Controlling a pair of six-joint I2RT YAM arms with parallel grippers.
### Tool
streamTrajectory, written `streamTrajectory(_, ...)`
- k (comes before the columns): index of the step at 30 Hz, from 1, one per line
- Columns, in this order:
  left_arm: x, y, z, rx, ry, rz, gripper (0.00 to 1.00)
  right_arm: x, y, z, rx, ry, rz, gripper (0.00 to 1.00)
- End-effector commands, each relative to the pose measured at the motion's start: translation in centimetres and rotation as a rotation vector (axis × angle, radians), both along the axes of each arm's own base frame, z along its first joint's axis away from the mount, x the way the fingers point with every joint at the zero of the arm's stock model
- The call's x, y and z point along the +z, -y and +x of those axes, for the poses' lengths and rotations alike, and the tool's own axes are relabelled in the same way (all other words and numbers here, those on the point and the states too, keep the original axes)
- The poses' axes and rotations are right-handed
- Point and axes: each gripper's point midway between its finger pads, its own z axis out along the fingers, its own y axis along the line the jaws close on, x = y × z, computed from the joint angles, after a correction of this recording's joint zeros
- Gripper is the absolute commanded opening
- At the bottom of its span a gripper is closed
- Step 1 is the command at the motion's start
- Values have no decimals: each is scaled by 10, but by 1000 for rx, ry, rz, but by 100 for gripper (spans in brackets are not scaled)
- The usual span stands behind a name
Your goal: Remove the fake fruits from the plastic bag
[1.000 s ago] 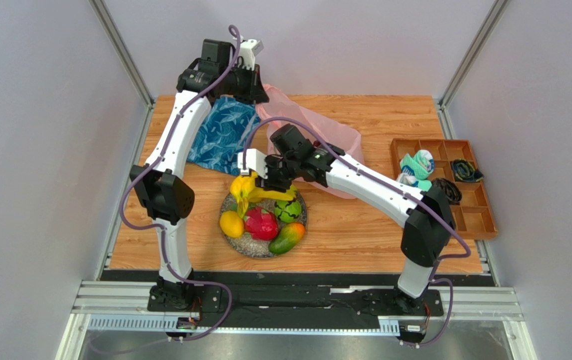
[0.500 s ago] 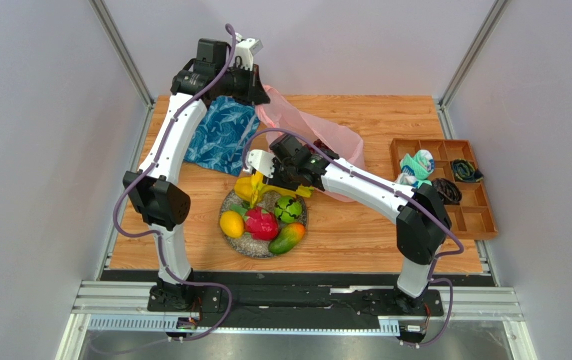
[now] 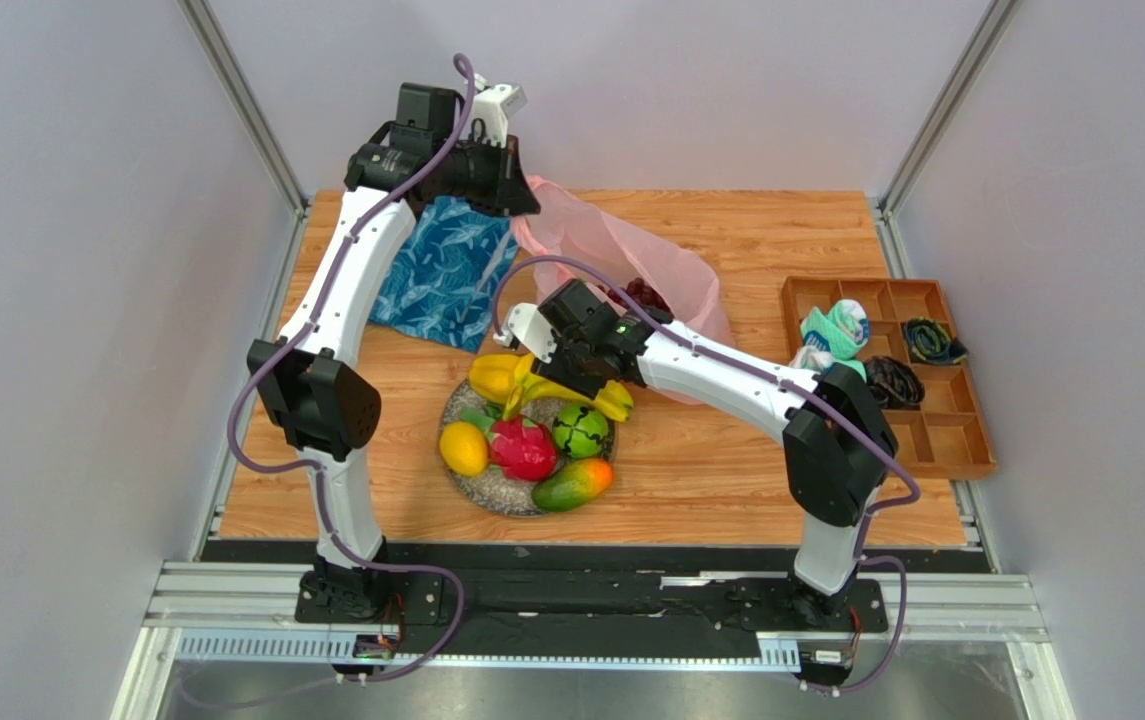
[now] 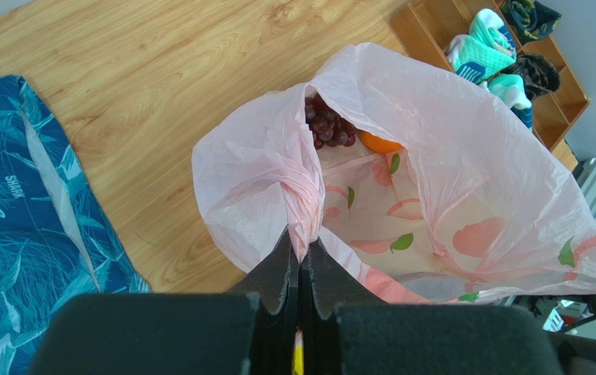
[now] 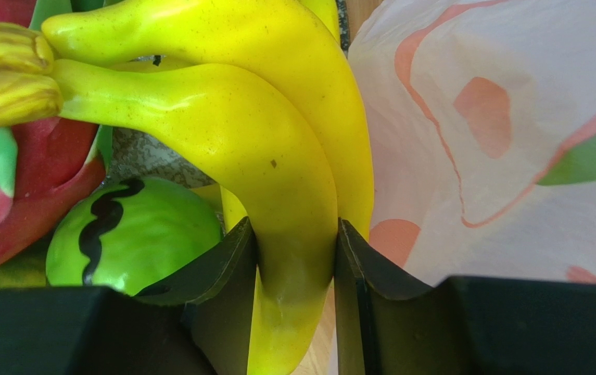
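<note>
Five fruits [image 3: 523, 450] on plate [image 3: 496, 489], right gripper [image 5: 295, 234] clamped on bananas [image 5: 277, 156] at its rim, left gripper [image 4: 301, 246] pinched tight on bag [image 4: 449, 156]; grapes [image 4: 326, 125], orange [image 4: 379, 143] left inside.

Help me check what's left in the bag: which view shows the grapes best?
Left wrist: it looks straight into the open bag, with the grapes clear beside an orange. The top view shows only a small dark patch at the mouth; the right wrist view shows none of them.
</note>
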Motion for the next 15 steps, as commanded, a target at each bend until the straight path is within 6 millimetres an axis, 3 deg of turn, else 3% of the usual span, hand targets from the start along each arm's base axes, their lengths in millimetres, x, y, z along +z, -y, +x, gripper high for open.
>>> streamTrajectory(1, 30, -4, -10, -7, 75, -18, 0, -9, -3, -8, -46, -50, 11, 35)
streamTrajectory(9, 25, 3, -8, -20, 68, -18, 0, -1, -7, 1, -77, -18, 47, 73)
streamTrajectory(15, 25, 7, -5, -28, 70, -21, 0, 12, -9, 4, -76, 0, 70, 82)
